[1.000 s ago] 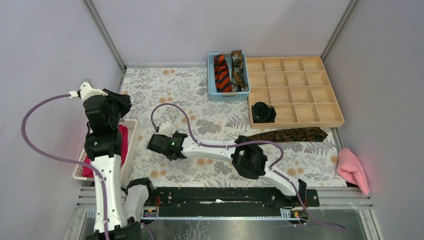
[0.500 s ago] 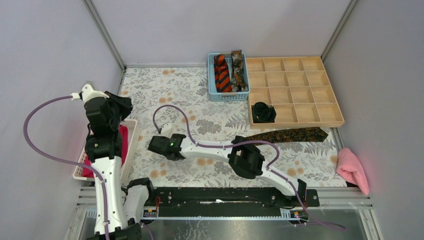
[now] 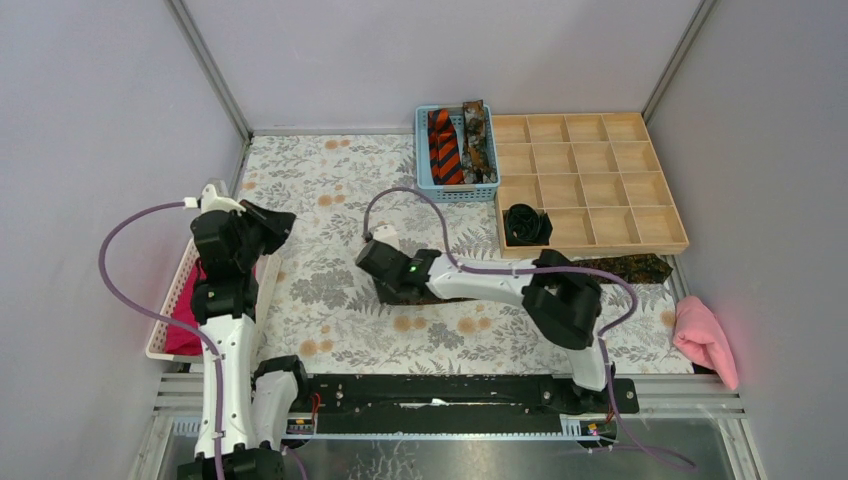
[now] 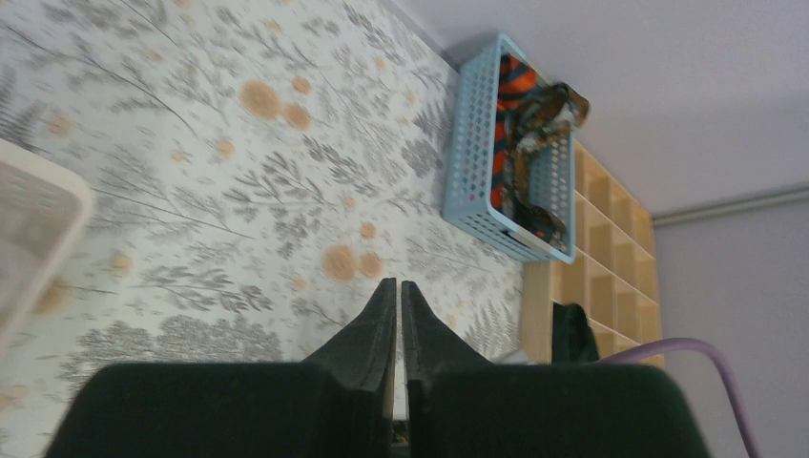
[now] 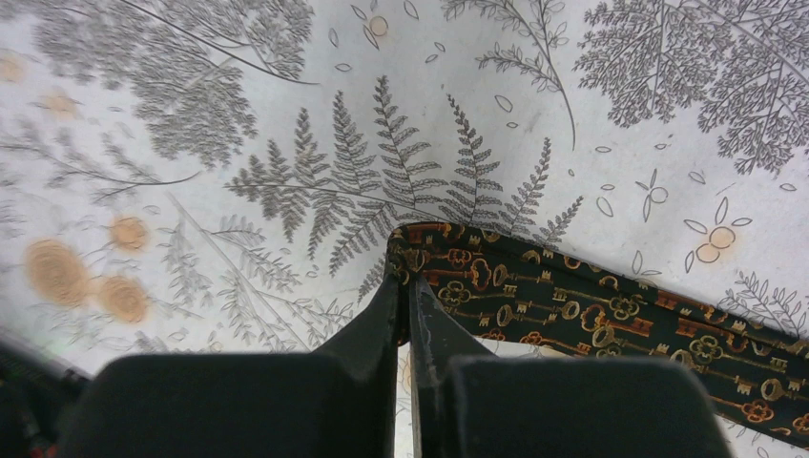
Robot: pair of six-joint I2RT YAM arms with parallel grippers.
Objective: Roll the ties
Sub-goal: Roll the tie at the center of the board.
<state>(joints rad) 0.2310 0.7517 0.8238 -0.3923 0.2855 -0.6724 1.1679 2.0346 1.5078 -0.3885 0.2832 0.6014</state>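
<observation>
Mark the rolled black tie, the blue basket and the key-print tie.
rolled black tie (image 3: 526,224): top external view, centre of the coil.
blue basket (image 4: 477,162): left wrist view, perforated side wall.
key-print tie (image 5: 591,320): right wrist view, middle of the strip.

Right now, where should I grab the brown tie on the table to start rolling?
Take the brown tie at its narrow end, which is already pinched between the tips of the closed right gripper. Keep the jaws closed on that end: flat cloth likely offers only an edge to pinch.

1. Bright, even, diffuse light; shadows are soft and faint.
2. The dark brown tie (image 5: 572,305) is sharp in the right wrist view.
3. Near the lens, the left gripper (image 4: 399,291) looks slightly blurred.
</observation>
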